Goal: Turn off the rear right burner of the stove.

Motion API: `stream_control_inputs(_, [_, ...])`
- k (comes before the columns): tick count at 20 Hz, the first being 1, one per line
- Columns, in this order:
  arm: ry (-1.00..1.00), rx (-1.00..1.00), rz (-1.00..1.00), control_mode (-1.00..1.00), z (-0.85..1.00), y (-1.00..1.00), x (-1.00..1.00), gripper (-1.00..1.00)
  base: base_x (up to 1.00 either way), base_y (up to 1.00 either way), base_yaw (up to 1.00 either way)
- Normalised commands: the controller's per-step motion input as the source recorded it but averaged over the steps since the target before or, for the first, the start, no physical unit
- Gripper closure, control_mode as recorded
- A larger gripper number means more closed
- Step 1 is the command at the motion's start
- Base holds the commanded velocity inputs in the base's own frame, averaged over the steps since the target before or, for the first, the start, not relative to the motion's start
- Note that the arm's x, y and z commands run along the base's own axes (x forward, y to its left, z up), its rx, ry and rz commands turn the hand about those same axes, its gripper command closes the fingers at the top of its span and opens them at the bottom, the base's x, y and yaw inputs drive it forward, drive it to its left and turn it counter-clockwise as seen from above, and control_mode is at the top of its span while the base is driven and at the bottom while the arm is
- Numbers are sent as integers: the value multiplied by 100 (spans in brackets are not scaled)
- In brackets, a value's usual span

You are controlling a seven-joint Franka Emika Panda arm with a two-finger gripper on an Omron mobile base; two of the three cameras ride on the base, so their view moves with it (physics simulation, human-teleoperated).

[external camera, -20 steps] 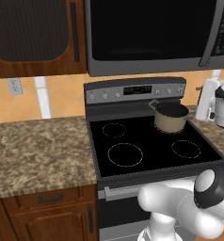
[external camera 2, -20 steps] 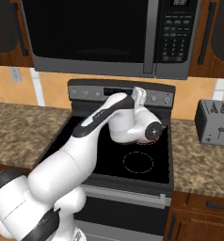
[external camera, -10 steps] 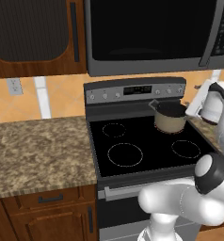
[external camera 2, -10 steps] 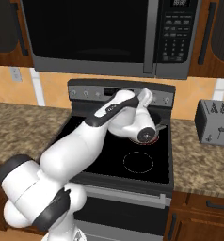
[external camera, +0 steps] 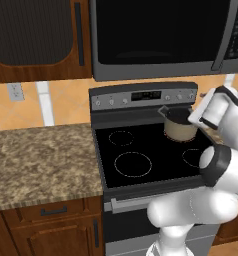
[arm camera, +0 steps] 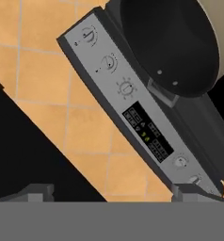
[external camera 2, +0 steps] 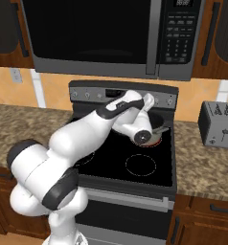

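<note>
Left base view: arm has swung toward the stove (external camera: 141,150); pot (external camera: 180,125) covers the rear right burner.
Right base view: wrist now nearer the back panel (external camera 2: 123,94).
Hand view: knobs (arm camera: 126,87) close ahead; finger spread unclear.

The stove (external camera: 141,150) is presenting a flat black glass top marked with white dashed rings, and a tan pot (external camera: 180,125) with a dark interior is sitting on the rear right burner (external camera: 183,136). Speckled granite counters (external camera: 41,160) are flanking it, and a silver toaster (external camera 2: 218,123) is resting on the right-hand counter (external camera 2: 202,158).
</note>
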Motion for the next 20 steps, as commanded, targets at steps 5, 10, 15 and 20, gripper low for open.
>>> stream_control_inputs(5, [0,0,0,-100,-10,-9,36,-100,0,0,0])
stream_control_inputs(10, [0,0,-3,-100,-12,-32,31,-100,0,0,0])
stream_control_inputs(15, [3,0,-2,-100,-5,-22,37,-100,0,0,0])
stream_control_inputs(20, [5,0,-1,-100,-12,-3,36,-100,0,0,0])
